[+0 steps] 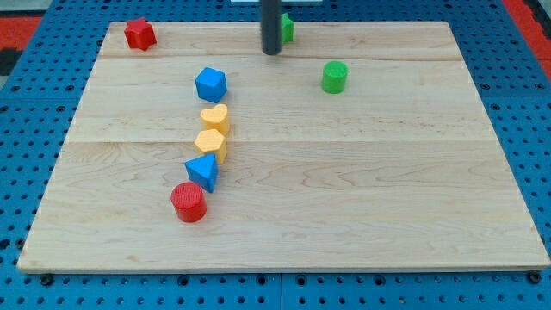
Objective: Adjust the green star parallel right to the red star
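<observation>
Camera view is showing a wooden board lying on a blue pegboard table, w/ 8 blocks on it. Count: 2 red, 2 green, 2 blue, 2 yellow... that's 8 blocks in total.

Red star is sitting at far left corner. Green star is sitting at far edge, near the middle, roughly level w/ the red star and well to its right; the rod is covering its left part, so which way its points are facing and any long axis can't be told. My tip is moving just beside the green star, on its left-near side; touching or not, can't tell. No claw on this arm, only the dark rod, so nothing is spreading or pinching.

Green cylinder is standing right of and nearer than the tip. A column is running near-left from centre: blue cube-like block, yellow heart-ish block, second yellow block, blue triangular block, red cylinder. The 2 yellows are touching; the lower blue is touching the yellow above it.
</observation>
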Robot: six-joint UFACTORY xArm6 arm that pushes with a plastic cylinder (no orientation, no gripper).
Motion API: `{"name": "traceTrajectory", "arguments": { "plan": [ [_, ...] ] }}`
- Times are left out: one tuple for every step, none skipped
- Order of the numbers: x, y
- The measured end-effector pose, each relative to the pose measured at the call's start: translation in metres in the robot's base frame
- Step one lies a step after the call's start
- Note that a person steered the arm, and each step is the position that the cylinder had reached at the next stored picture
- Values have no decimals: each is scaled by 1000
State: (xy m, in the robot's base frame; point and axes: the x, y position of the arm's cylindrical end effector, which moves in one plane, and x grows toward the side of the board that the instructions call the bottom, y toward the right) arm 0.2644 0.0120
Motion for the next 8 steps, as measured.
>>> {"name": "traceTrajectory", "arguments": {
  "plan": [
    [-20, 56],
    [-73, 85],
    [-71, 52],
    [-71, 8],
    [-51, -13],
    [-40, 23],
    [32, 29],
    [36, -54]
  ]
}}
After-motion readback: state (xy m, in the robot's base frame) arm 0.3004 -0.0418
